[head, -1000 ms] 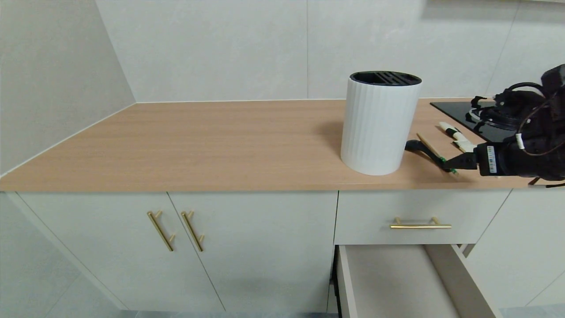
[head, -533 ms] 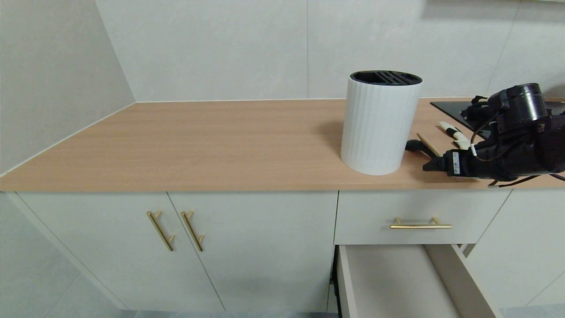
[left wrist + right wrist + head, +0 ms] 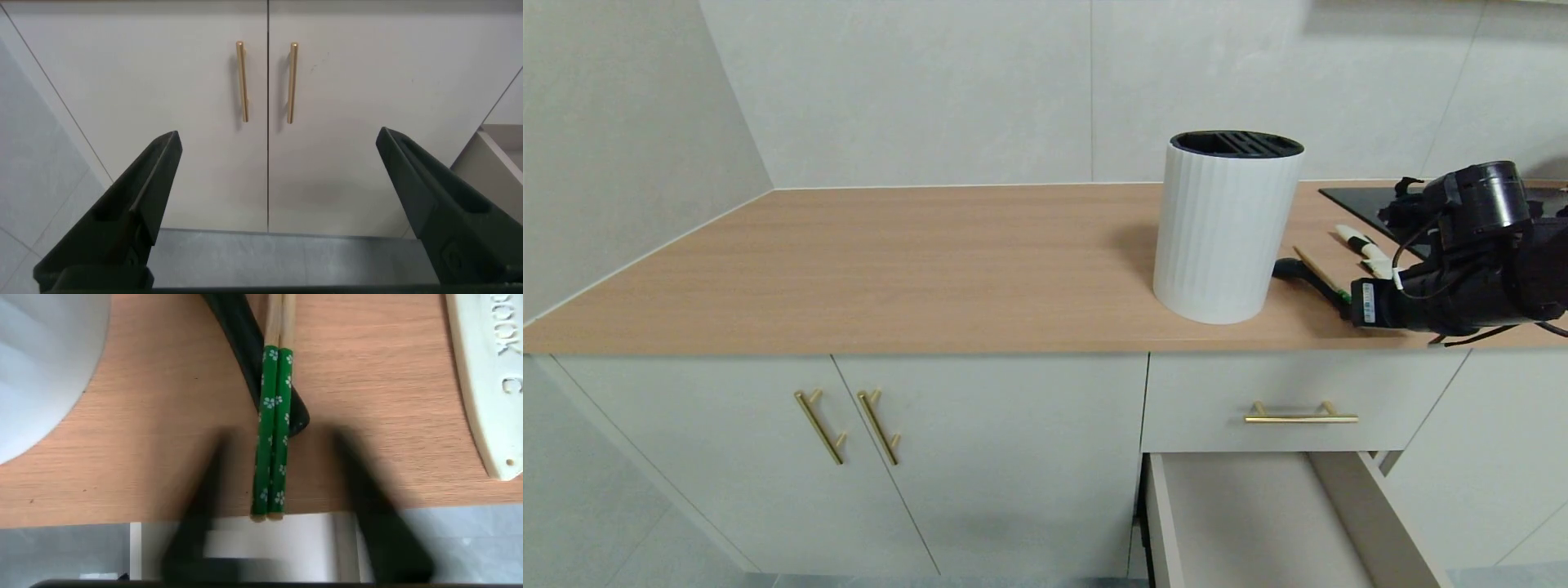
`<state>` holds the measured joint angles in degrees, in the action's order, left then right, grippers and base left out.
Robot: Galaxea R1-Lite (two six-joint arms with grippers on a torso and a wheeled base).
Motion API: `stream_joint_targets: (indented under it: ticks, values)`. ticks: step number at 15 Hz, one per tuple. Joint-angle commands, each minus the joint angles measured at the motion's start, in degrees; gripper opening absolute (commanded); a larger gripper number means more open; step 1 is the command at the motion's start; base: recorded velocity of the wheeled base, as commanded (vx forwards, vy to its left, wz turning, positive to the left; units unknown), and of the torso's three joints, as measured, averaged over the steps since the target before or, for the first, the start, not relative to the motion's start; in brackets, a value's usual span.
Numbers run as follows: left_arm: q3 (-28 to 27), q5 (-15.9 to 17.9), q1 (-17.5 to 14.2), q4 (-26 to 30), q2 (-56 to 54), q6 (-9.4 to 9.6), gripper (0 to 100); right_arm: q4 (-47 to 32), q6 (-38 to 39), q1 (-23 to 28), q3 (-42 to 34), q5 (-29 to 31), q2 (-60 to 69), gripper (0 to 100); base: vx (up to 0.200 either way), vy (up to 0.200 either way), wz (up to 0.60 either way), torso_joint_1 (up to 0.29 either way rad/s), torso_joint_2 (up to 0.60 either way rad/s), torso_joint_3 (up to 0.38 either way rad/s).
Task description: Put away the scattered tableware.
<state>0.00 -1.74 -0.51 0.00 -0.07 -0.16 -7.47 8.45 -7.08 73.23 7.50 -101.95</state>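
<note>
Wood-grain counter (image 3: 890, 261) runs along a pale tiled wall. Below it are white cabinet doors (image 3: 849, 457) with two gold handles. Under the counter's right part sits a closed drawer with a gold handle (image 3: 1301, 417), and beneath that an open drawer (image 3: 1258, 514), pulled out.

White ribbed holder (image 3: 1225, 229) with a black slotted top stands upright on the right half of the counter. Black cooktop (image 3: 1372, 204) is set into the counter at far right, toward the wall.

Right claw (image 3: 1346, 305) sits low at the counter's front edge, to the right of the holder. In the right wrist view its fingers (image 3: 204, 514) are apart, one on either side of the chopsticks' green ends, with a gap to the sticks on each side.

Left claw (image 3: 278, 204) hangs below counter height, facing the cabinet doors. Its fingers (image 3: 122, 220) are spread wide, with nothing between them.

Tableware, all lying flat on the counter right of the holder:
- white utensil (image 3: 1364, 249), nearest the cooktop, well apart from the chopsticks.
- black utensil handle (image 3: 1298, 273), one end hidden behind the holder.
- chopsticks (image 3: 272, 425), a pair side by side, crossing over the black utensil handle, with their green flowered ends at the counter's front edge.
</note>
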Motion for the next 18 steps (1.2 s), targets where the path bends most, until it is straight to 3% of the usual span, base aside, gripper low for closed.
stream_joint_targets:
  ticks: [1,11,14,18]
  values:
    - [0.0,0.0,0.0,0.0,0.1,-0.02,100,0.1,0.0,0.0,0.0,0.1,-0.2,0,0.0,0.0,0.0,0.0,0.0,0.0]
    - [0.0,0.0,0.0,0.0,0.1,-0.02,100,-0.2,-0.1,0.5,-2.7,1.3,10.1,0,0.0,0.0,0.0,0.0,0.0,0.0]
    - [0.0,0.0,0.0,0.0,0.1,-0.02,100,-0.1,0.1,0.4,-7.3,0.4,17.7,0,0.0,0.0,0.0,0.0,0.0,0.0]
    - [0.0,0.0,0.0,0.0,0.1,-0.02,100,-4.7,1.8,0.1,-17.2,-9.3,35.2,0,0.0,0.0,0.0,0.0,0.0,0.0]
